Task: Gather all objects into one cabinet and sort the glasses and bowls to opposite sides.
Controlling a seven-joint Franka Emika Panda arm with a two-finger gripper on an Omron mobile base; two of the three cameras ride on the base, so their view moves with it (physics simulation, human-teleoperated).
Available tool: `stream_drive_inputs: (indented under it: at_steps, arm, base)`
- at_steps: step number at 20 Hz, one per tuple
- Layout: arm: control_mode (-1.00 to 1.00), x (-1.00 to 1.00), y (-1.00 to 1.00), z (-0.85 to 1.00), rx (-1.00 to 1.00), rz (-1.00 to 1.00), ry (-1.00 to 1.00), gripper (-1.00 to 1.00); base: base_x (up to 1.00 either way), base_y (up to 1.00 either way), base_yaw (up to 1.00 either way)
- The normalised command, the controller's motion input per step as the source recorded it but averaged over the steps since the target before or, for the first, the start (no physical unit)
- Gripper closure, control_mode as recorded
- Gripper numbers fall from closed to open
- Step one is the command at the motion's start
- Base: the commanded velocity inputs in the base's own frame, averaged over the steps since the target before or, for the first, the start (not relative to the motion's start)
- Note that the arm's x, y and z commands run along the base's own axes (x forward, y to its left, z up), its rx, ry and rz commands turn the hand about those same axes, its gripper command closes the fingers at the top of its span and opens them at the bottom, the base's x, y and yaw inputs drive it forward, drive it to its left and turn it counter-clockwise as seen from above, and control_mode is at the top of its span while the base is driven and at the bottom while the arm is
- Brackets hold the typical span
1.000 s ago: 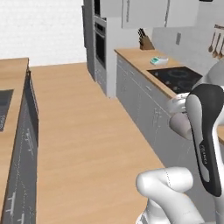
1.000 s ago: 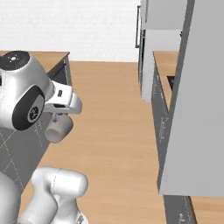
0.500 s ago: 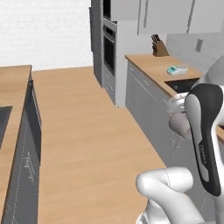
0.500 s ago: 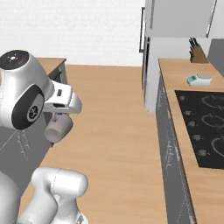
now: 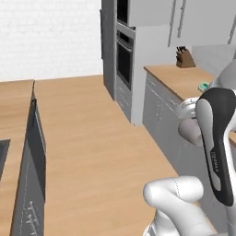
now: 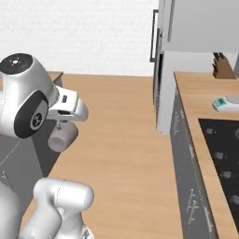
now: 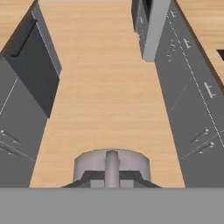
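Observation:
My gripper is shut on a grey mug, one of the glasses, gripping it by the rim. The mug hangs tilted under the hand, high above the wooden floor. The mug shows as a pale grey cylinder below the gripper beside the big white arm joint. On the other side, the same mug sits under the gripper, next to the right counter front. The bowls are out of view. I cannot tell whether the closed grey wall cupboards include the task's cabinet.
A wooden knife block stands on the right counter, with a small teal-and-white thing and a black hob nearer. A tall oven unit stands behind. Grey drawer fronts line both sides of the wooden floor aisle.
The whole picture has shifted in both base views, so the base has moved; the oven and right counter now show more centrally. The mug stays in the shut gripper.

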Motion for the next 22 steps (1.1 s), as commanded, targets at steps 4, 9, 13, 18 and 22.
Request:
stream_drive_inputs:
  at_steps: [4, 9, 13, 18, 22]
  arm:
    - [1.0, 0.0, 0.0, 0.0, 0.0, 0.0, 0.0, 1.0]
    - [1.0, 0.0, 0.0, 0.0, 0.0, 0.0, 0.0, 1.0]
    - [1.0, 0.0, 0.0, 0.0, 0.0, 0.0, 0.0, 1.0]
    - [1.0, 0.0, 0.0, 0.0, 0.0, 0.0, 0.0, 1.0]
    - [1.0, 0.0, 0.0, 0.0, 0.0, 0.0, 0.0, 1.0]
  base:
    - [0.92, 0.48, 0.0]
    - [0.97, 0.09, 0.0]
    - [0.98, -0.06, 0.01]
    - [0.97, 0.04, 0.0]
    - [0.95, 0.0, 0.0]
